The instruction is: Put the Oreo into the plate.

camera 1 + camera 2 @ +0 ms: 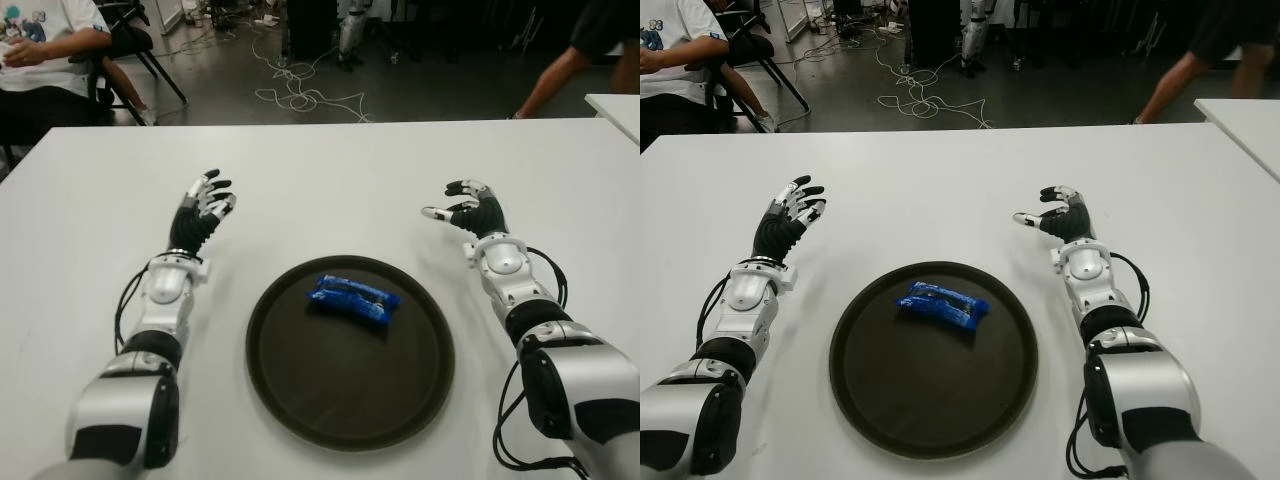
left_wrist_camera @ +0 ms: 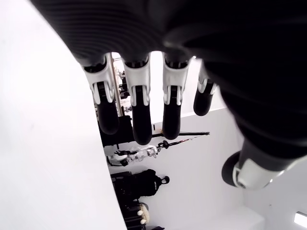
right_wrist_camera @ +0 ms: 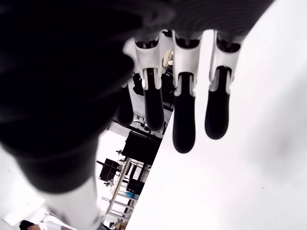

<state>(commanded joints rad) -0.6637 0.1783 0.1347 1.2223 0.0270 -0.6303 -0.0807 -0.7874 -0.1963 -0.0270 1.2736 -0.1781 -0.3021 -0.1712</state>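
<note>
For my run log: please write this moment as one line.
Oreo pack: lying in plate | left robot hand: open, left of plate | right robot hand: open, right of plate | table

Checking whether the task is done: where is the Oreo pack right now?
The blue Oreo pack lies inside the dark round plate, toward its far side, between the open left hand and open right hand.

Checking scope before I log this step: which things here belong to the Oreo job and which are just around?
Job:
Oreo pack, lying in the plate
plate
left hand, open, empty
right hand, open, empty

Just around:
table
floor cables
seated person
chair
</note>
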